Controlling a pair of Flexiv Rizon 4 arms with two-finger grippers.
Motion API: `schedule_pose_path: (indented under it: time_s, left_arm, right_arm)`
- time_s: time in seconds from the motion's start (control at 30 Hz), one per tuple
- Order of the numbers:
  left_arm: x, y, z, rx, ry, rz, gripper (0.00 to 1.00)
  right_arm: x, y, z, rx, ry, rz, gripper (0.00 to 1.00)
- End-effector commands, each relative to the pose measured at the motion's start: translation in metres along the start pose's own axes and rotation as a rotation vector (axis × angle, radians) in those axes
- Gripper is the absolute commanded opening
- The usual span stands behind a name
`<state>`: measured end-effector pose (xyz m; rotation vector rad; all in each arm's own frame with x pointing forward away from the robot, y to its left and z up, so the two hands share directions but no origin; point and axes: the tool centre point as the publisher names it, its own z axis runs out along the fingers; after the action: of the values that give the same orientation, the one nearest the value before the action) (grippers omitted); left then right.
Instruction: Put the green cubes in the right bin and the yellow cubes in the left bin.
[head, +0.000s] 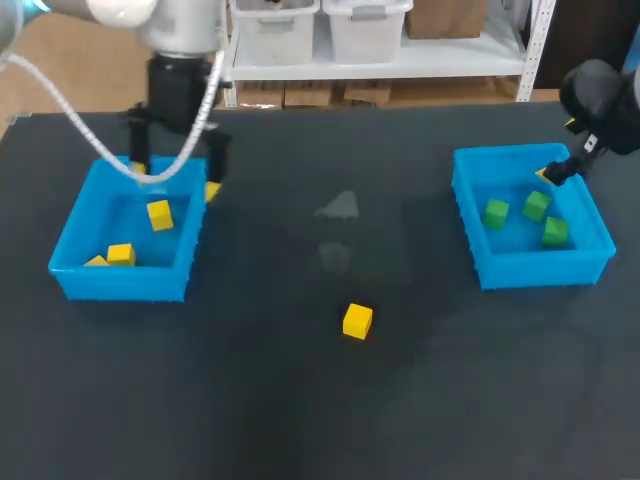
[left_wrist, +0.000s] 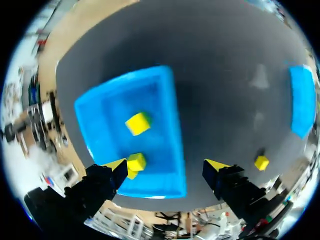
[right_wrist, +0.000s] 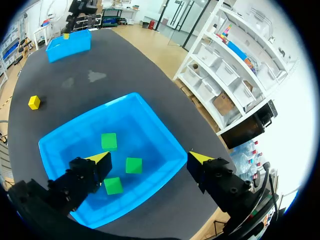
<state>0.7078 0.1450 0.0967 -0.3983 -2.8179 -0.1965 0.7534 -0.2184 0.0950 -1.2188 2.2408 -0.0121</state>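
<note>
The left blue bin (head: 120, 282) holds three yellow cubes: one tilted (head: 159, 214) and two at its near left corner (head: 121, 254) (head: 97, 261). My left gripper (head: 175, 180) hangs open above the bin's far right part. In the left wrist view it (left_wrist: 167, 167) is empty, with the bin (left_wrist: 160, 100) and its cubes (left_wrist: 137, 123) (left_wrist: 136, 161) below. One yellow cube (head: 357, 321) (left_wrist: 261, 162) (right_wrist: 34, 102) lies on the table. The right bin (head: 545, 270) (right_wrist: 150, 117) holds three green cubes (head: 496, 212) (head: 537, 205) (head: 556, 231). My right gripper (head: 558, 168) (right_wrist: 148, 159) is open and empty above it.
The dark table (head: 320, 400) stretches between the two bins, with a faint pale smudge (head: 340, 207) near its middle. The lone yellow cube lies in front of that smudge, nearer the table's front edge.
</note>
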Motion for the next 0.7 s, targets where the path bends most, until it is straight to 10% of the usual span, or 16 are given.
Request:
schedule_pose_path:
  time_s: [0.03,0.7]
  left_arm:
    - [0.007,-0.042,-0.012,-0.058,-0.346,0.127,1.0]
    - [0.07,-0.175,0.015,-0.139,-0.292,0.625,1.0]
  right_arm:
    - [0.0,0.001,0.0,0.002,-0.001,0.0,1.0]
    - [0.0,0.001,0.0,0.002,-0.001,0.0,1.0]
